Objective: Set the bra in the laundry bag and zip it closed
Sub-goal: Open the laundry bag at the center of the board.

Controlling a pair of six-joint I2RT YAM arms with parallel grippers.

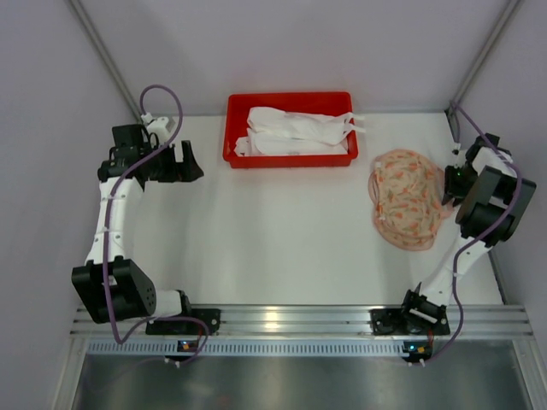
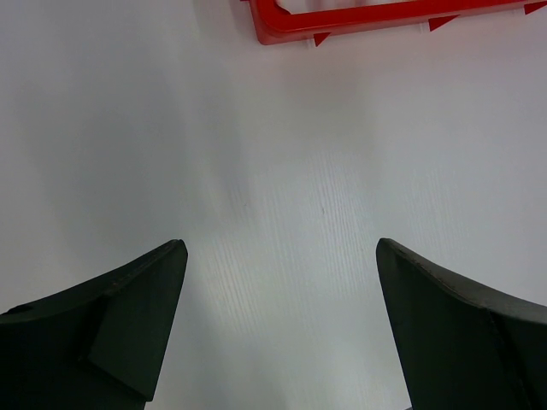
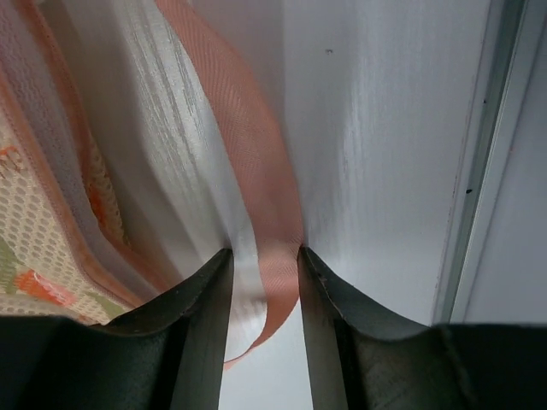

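Right gripper [image 3: 263, 256]: part open around pink edge of laundry bag [image 1: 406, 198]; bag's long axis far-to-near. Left gripper [image 2: 282, 248]: fingers apart. Bra [image 1: 299, 130]: lengthwise left-right in red tray [image 1: 289, 160].

The setting was shown to be a robotics lab test cell. A bare white table [image 1: 282, 256] was enclosed by plain white walls [image 1: 299, 43], which were framed by slanted metal struts [image 1: 101, 51]. A left arm [image 1: 120, 295] and a right arm [image 1: 491, 205] were bolted to an aluminium rail [image 1: 291, 320] at the near edge, and purple cables [image 1: 104, 256] were run along them. A red plastic tray [image 1: 289, 160] was set out near the far wall as a work bin.
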